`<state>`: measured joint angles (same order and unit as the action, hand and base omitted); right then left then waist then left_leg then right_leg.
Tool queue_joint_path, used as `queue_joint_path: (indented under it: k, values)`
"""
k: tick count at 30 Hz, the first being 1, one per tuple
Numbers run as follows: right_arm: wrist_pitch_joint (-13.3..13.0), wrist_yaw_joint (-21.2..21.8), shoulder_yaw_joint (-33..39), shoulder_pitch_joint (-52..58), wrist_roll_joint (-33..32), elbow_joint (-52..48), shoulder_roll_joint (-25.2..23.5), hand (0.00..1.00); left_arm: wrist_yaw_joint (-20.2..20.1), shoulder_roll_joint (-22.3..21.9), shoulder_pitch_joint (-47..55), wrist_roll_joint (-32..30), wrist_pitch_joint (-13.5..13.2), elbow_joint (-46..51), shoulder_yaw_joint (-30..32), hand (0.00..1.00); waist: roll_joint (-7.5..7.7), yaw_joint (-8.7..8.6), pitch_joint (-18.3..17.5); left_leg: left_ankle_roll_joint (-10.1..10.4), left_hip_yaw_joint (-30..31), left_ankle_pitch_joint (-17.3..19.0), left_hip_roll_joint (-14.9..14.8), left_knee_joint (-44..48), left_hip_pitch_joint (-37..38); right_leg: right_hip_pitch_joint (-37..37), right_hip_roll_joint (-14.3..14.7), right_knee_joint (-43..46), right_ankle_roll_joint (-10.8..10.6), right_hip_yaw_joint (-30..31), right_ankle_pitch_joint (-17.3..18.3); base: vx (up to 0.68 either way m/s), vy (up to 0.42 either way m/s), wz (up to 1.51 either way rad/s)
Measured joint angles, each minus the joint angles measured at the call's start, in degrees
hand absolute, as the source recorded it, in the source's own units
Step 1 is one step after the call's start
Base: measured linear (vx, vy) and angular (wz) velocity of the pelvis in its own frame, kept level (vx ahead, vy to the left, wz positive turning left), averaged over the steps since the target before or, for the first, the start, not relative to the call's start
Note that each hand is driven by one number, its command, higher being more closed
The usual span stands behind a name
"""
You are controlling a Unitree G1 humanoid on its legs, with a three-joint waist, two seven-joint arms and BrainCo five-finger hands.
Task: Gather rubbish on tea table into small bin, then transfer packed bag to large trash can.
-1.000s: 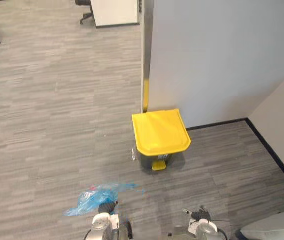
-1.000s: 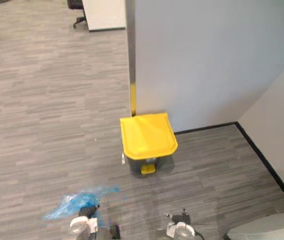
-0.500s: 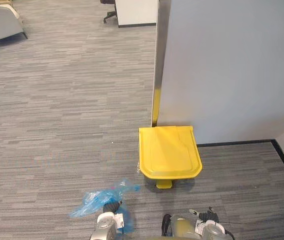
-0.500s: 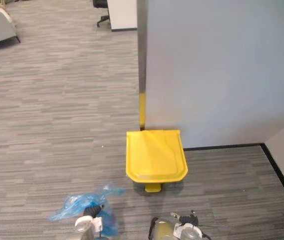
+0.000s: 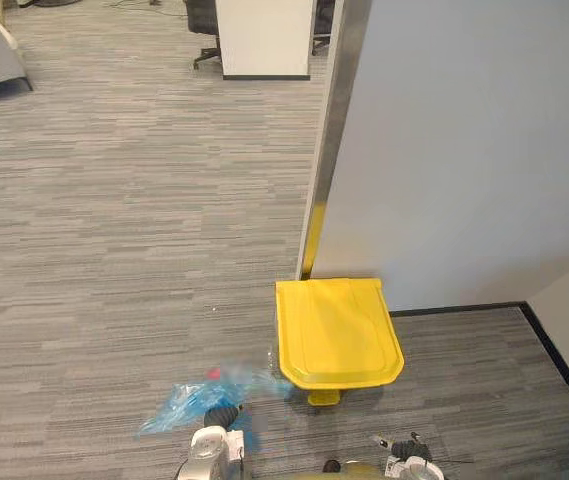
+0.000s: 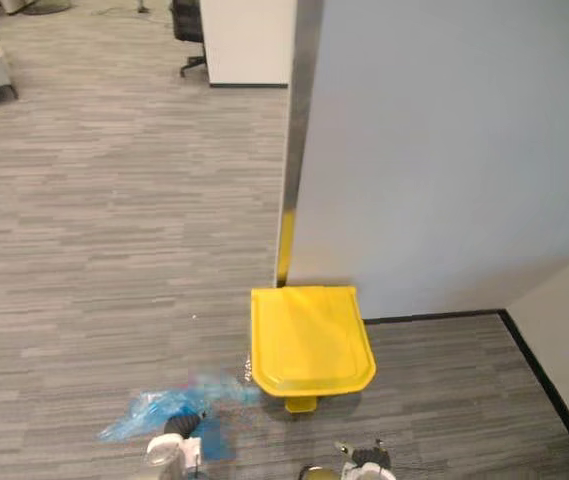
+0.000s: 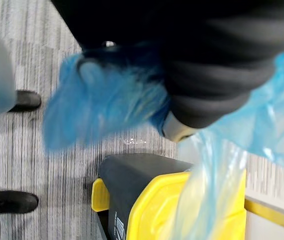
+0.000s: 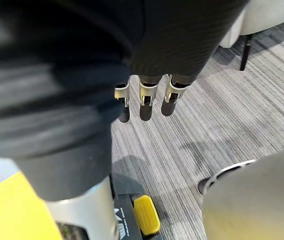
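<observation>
your left hand [image 5: 220,417] sits low in the left eye view, the arm reaching forward, with the blue rubbish bag [image 5: 186,405] bunched at its end. the bag is off the grey carpet [image 5: 114,250] and spreads to the left of the hand. in the left wrist view the plastic gathers under the dark ribbed cover and hides the grip, so you cannot tell how far that hand is closed.

the large trash can [image 5: 336,332] stands against the grey partition wall [image 5: 464,150], its yellow lid down flat and its yellow pedal [image 5: 322,398] facing you. the bag is just beside the can's front left corner, outside it.

your right hand [image 8: 146,95] hangs low near the pedal side of the can, its fingers [image 8: 169,97] straight and pointing down, nothing in them.
</observation>
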<state>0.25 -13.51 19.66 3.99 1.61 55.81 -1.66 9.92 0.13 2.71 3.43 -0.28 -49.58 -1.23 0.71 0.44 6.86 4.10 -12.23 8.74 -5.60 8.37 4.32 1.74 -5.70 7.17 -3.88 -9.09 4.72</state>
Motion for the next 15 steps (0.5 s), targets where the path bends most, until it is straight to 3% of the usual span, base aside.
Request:
queue_joint_path:
  k: [11,15]
  values:
    - [0.0,0.03,0.11,-2.11,0.64,3.74,1.63,0.0,0.04,2.37,1.03,0.02,-0.22,-3.46,0.09,1.0,-0.47,0.33,0.17,-0.23,-1.61,-3.21,1.32,-6.24,1.83,-0.89,0.41,-3.4,0.17,2.52,-3.38,-0.05,0.013,-0.12]
    - [-0.15,0.05,-0.85,-2.7,0.7,3.36,1.11,0.0,-0.02,2.56,0.57,0.04,-0.45,-3.0,0.2,1.0,1.54,0.44,1.59,-1.08,-1.58,-0.14,2.47,-3.4,1.77,-4.83,-2.22,7.89,-1.36,3.13,1.75,-0.05,0.034,-0.04]
